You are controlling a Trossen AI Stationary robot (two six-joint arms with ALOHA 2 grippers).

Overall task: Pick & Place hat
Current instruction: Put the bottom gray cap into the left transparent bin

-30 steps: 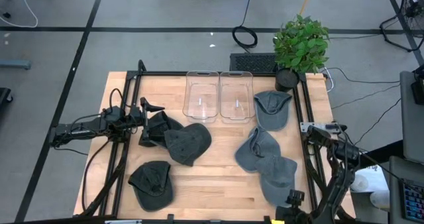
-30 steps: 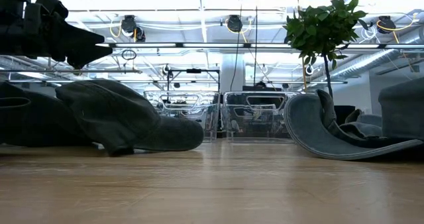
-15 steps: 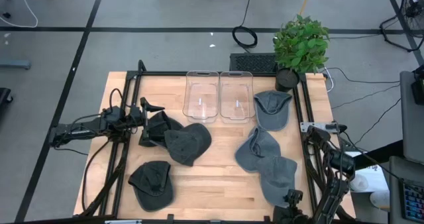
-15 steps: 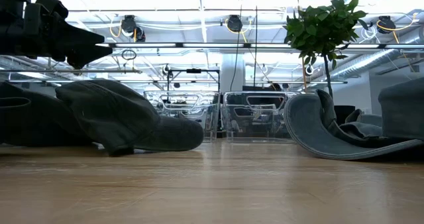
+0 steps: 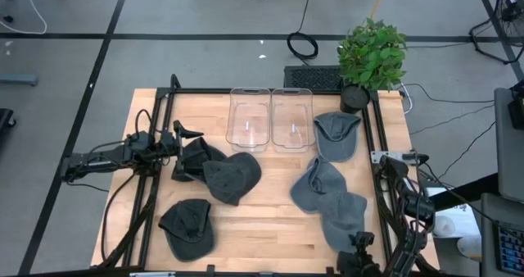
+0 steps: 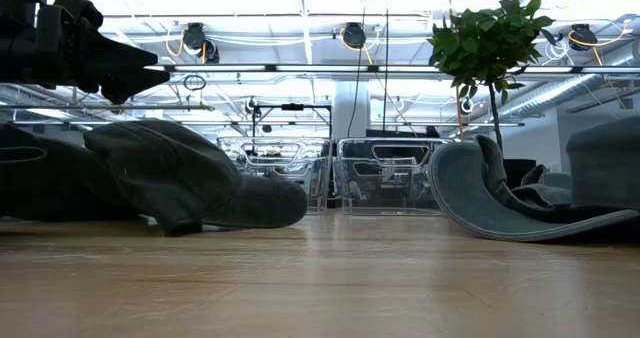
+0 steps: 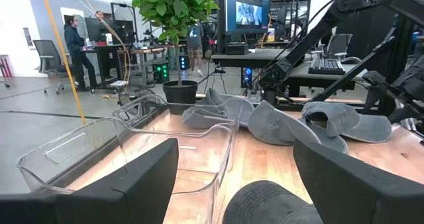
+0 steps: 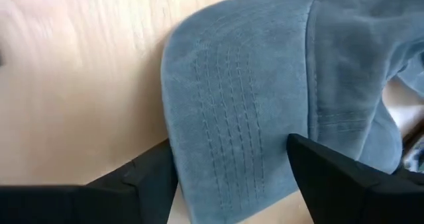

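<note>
A wooden counter (image 5: 262, 228) framed by black rails is seen from above, with both arms reaching in from its sides. Six hats are spread over it: three dark ones on the left half and three grey-blue ones on the right half. On the left, one dark hat (image 5: 232, 177) lies near the middle, partly overlapping a second dark hat (image 5: 196, 156) beside it, and a third dark hat (image 5: 187, 227) lies apart near the front edge. On the right, a grey-blue hat (image 5: 336, 134) lies toward the back, another grey-blue hat (image 5: 314, 185) lies further forward, and a front grey-blue hat (image 5: 344, 218) overlaps the latter near the front right. Two clear bins are set side by side at the back centre, the left bin (image 5: 249, 118) touching the right bin (image 5: 291, 118). A potted plant (image 5: 370, 56) stands at the back right corner. The left gripper (image 5: 182, 134) is held above the counter at the left edge, just beside the second dark hat; its fingers (image 7: 139, 177) are spread apart and hold nothing. The right gripper (image 5: 360, 246) is placed at the front right corner, directly over the brim of the front grey-blue hat, and its fingers (image 8: 344, 174) are partly open on either side of that brim and closing on it.
</note>
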